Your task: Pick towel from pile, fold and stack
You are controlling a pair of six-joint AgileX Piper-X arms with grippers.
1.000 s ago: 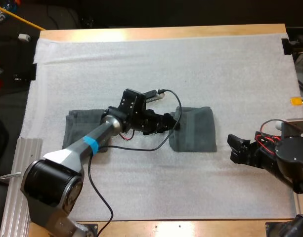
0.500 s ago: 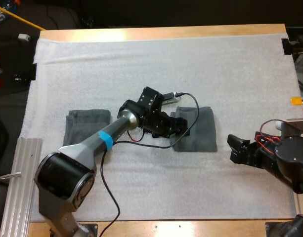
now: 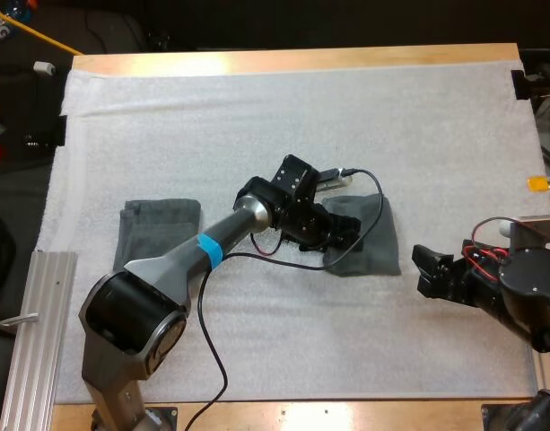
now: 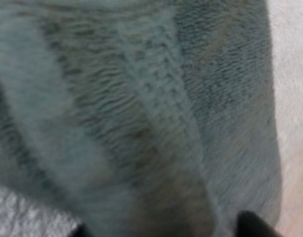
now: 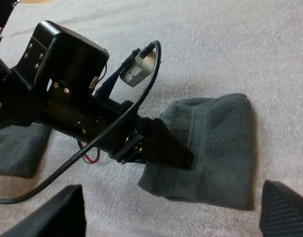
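A folded dark grey-green towel (image 3: 378, 244) lies on the white mat (image 3: 283, 108), right of centre. My left gripper (image 3: 346, 235) reaches across the mat and is shut on this towel's left edge. In the left wrist view the towel (image 4: 141, 98) sits between the black fingertips (image 4: 255, 224). From the right wrist view, the left gripper (image 5: 161, 145) presses on the near corner of the towel (image 5: 215, 153). My right gripper (image 3: 427, 269) hovers open just right of the towel, its fingers (image 5: 52, 212) wide apart with nothing between them. A second folded towel (image 3: 158, 229) lies at the mat's left.
A ribbed metal rail (image 3: 28, 314) runs along the table's lower left edge. The left arm's long link (image 3: 194, 256) crosses the mat's middle, passing beside the left towel (image 5: 15, 148). Bare mat stretches across the far side and the near side.
My left gripper has moved to the right, and the folded towel has slid with it toward the right gripper. The right arm and the left towel have stayed put.
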